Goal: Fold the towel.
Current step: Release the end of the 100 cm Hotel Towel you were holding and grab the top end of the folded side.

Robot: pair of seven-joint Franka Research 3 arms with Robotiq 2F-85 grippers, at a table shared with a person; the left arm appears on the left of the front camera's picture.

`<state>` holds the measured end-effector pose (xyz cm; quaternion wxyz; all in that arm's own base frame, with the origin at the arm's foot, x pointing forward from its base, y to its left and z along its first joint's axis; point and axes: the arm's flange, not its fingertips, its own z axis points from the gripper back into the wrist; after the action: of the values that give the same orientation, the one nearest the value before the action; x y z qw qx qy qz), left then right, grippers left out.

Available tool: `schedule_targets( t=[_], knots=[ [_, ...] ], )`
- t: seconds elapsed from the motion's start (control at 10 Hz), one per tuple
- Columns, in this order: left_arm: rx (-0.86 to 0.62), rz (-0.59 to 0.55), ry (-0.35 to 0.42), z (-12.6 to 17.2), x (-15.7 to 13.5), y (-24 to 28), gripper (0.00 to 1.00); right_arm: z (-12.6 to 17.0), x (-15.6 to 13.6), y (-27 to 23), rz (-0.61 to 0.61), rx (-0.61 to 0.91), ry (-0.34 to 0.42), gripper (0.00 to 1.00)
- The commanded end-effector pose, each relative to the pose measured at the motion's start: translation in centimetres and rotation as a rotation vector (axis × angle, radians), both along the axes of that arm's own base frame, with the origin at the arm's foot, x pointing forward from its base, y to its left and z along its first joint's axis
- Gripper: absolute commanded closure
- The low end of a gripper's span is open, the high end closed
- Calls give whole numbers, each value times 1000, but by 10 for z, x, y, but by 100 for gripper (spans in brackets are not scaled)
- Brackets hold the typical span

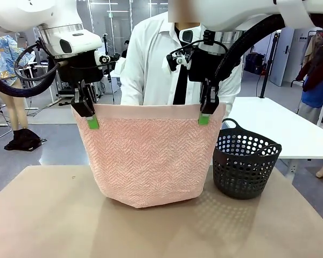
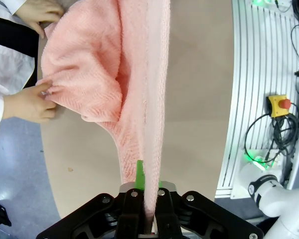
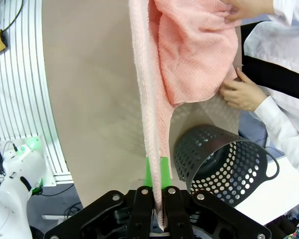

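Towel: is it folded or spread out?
Spread, hanging: the left gripper and right gripper pinch the towel by its top corners; a person's hands hold up its other end.

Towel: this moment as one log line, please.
towel: hanging, top edge held | left tool: shut on corner | right tool: shut on corner | person's hands: on other end
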<state>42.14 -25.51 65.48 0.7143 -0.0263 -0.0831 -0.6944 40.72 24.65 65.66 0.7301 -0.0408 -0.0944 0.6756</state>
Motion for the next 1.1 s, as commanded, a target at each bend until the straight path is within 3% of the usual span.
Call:
schedule_targets(
  t=[0.0, 1.0],
  knots=[
    [-3, 3, -3, 2, 1, 1, 100, 1, -2, 0, 3, 1, -5, 100],
    [-3, 3, -3, 2, 1, 1, 100, 1, -2, 0, 3, 1, -5, 100]
  ],
)
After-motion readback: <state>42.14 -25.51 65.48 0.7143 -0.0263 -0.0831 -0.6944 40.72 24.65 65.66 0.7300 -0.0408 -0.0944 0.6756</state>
